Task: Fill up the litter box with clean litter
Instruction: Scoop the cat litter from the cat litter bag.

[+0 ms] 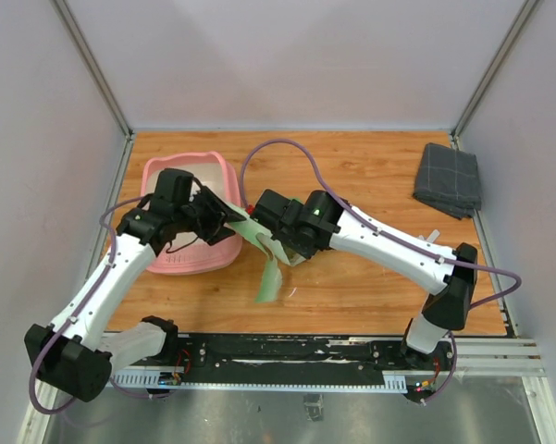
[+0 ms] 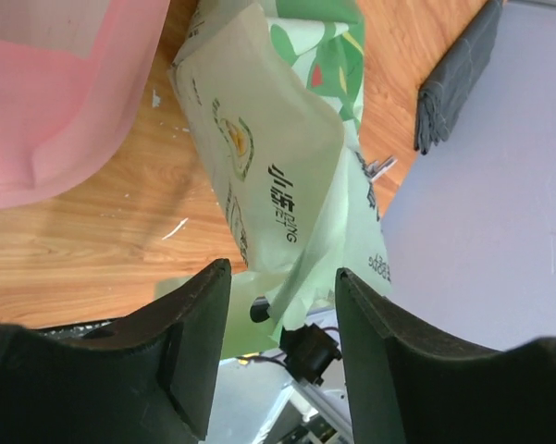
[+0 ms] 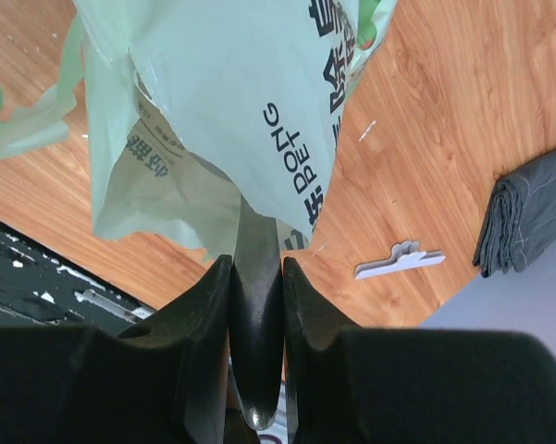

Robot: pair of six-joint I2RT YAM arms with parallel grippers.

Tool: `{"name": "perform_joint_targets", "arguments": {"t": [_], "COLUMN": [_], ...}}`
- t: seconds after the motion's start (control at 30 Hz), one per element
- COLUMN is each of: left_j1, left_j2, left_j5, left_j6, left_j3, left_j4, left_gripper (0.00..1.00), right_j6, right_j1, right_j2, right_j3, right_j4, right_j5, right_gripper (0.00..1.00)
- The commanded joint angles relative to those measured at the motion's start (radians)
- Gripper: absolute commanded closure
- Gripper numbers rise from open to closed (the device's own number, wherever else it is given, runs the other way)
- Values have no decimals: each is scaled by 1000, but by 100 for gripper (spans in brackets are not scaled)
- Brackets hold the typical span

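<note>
The wooden table (image 1: 370, 277) is smooth, with a warm orange grain. The biggest thing on it is the box (image 1: 190, 266), a rounded pink plastic tray with a wide rim, at the upper left of the overhead view. What I can see of its inside is pale and bare, so I'd say the filling is not yet under way. Just right of the box, near the centre, hangs the bag (image 2: 268, 157), made of thin light-green printed film, slack and creased. No litter shows anywhere; I take it to be inside the bag, though I can't see it. The right gripper (image 3: 256, 277) has its fingers pinched nearly together on a dark narrow strip at the bag's edge, and the bag seems to hang from that hold. The left gripper (image 2: 282, 314) stands with its fingers apart and nothing between them, over the box's right rim, with the bag just beyond. I'd judge the step to be getting the bag tipped over the box. The next move calls for the left gripper to take hold of the slippery film so the mouth points into the tray. A soft grey folded cloth (image 1: 449, 178) lies at the upper right, well apart. A small pale flat clip (image 3: 400, 260) rests on the wood near it.
</note>
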Motion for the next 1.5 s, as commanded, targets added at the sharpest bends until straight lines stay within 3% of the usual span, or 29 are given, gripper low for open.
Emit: {"name": "perform_joint_targets", "arguments": {"t": [0.0,0.2,0.23,0.33,0.43,0.63,0.9,1.47], "left_j1": [73,158,159,159,159,159,159,157], "left_j2": [9,36,48,62,44,23,33,56], "left_j5": [82,113,118,136,130,163,179,156], "left_j6": [112,174,182,204,207,180,191,223], "left_j3": [49,52,51,62,77,14,-3,-5], "left_j4": [-22,10,11,4,-5,-13,-10,-22], "left_gripper": [45,45,51,83,99,100,100,100], "right_j6": [41,29,22,-4,-21,-24,-4,-42], "right_j1": [-21,-26,-27,-30,-33,-39,-40,-82], "right_j2": [41,96,110,164,217,278,238,22], "right_j3": [49,61,64,76,87,111,-89,-617], "right_j4": [-128,-120,-106,-44,35,130,413,1267], "right_j5": [13,15,18,16,13,11,32,-86], "right_gripper": [99,99,99,99,99,99,99,99]}}
